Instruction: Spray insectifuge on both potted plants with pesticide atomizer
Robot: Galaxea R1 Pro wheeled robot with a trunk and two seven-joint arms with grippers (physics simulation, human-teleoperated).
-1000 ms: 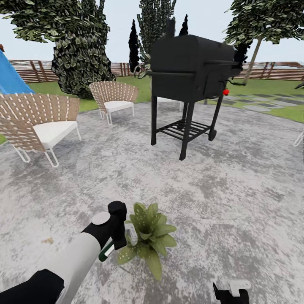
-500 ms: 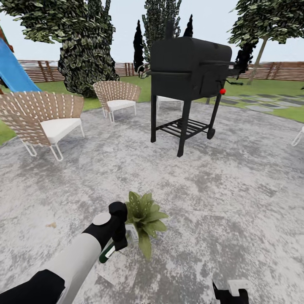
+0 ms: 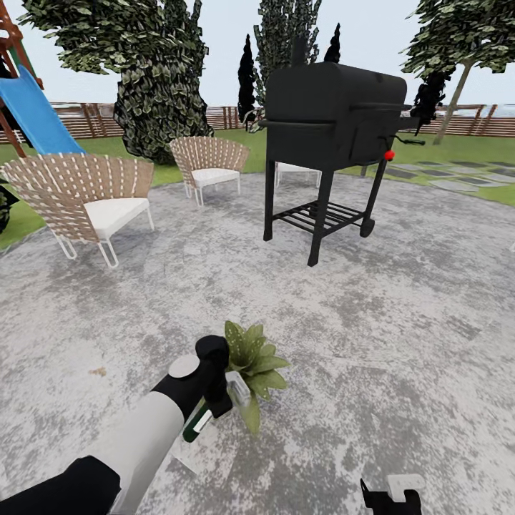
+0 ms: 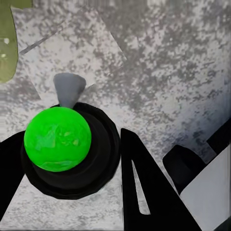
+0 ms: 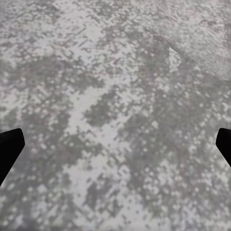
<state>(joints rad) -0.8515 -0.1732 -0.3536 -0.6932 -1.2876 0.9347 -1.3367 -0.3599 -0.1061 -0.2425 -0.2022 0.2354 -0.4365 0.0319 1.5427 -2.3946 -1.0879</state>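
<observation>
The left gripper point(image 3: 218, 390) clamps the spray bottle point(image 3: 197, 423) just beside the plant point(image 3: 252, 365) — right gripper point(image 5: 115, 144) spread wide.

I can read no text, number, brand or sign anywhere here. The pesticide atomizer point(image 3: 198, 423) clamped in my left claw point(image 3: 214, 400) shows a pale label patch on its dark-green body, but it is too small and blurred in the head view for any letters to come through. From my left wrist camera I see the bottle's top point(image 4: 60, 139) end-on, a plain bright green dome with no marking on it. The black grill point(image 3: 332, 107) carries a red knob and no lettering that I can make out.
</observation>
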